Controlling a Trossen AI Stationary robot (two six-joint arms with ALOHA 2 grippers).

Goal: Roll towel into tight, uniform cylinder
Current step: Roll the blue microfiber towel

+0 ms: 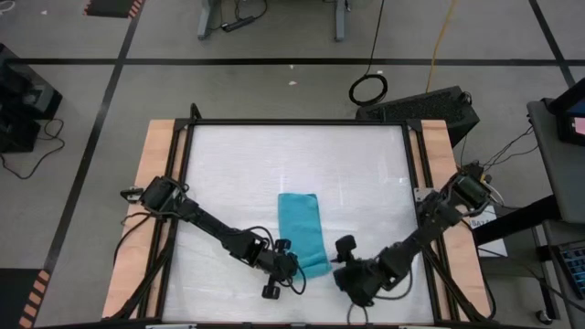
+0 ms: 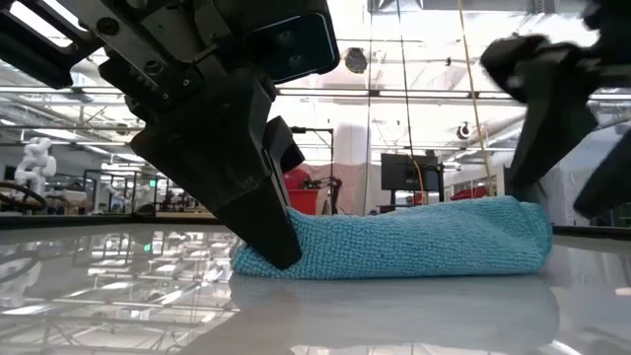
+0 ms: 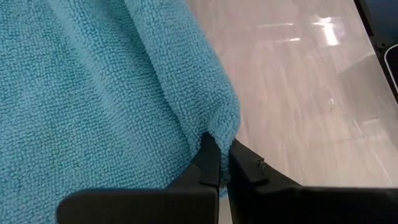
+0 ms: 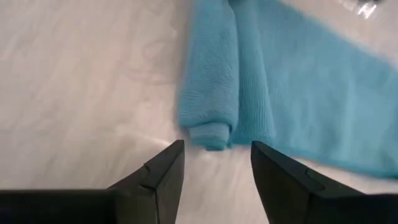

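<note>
Turquoise towel (image 1: pixel 302 232): a plain terry cloth lying in the lower centre of the high view, a long narrow strip running from mid-frame toward the bottom edge, slightly slanted to the right.
Towel, near end: in the right wrist view (image 4: pixel 249 87) the edge closest to the fingers is curled into a small roll whose open end faces the camera; the rest spreads flat away toward the upper right.
Towel, profile: in the low view (image 2: pixel 414 240) it forms a low rounded mound resting on the table.
Left gripper (image 1: pixel 291 265): at the towel's lower left corner in the high view; the left wrist view shows its two dark fingers (image 3: pixel 211 163) pinched together on a fold of the cloth's edge.
Right gripper (image 1: pixel 345 260): just right of the towel's lower end in the high view, not touching it; the right wrist view shows its fingers (image 4: pixel 163 171) spread apart with bare tabletop between them, the rolled end just ahead of the gap.
White tabletop (image 1: pixel 238 164): glossy and framed by a dark border; open surface lies above the towel and on both sides of it in the high view.
Table margins: light wooden strips (image 1: pixel 151 164) flank the white sheet left and right.
</note>
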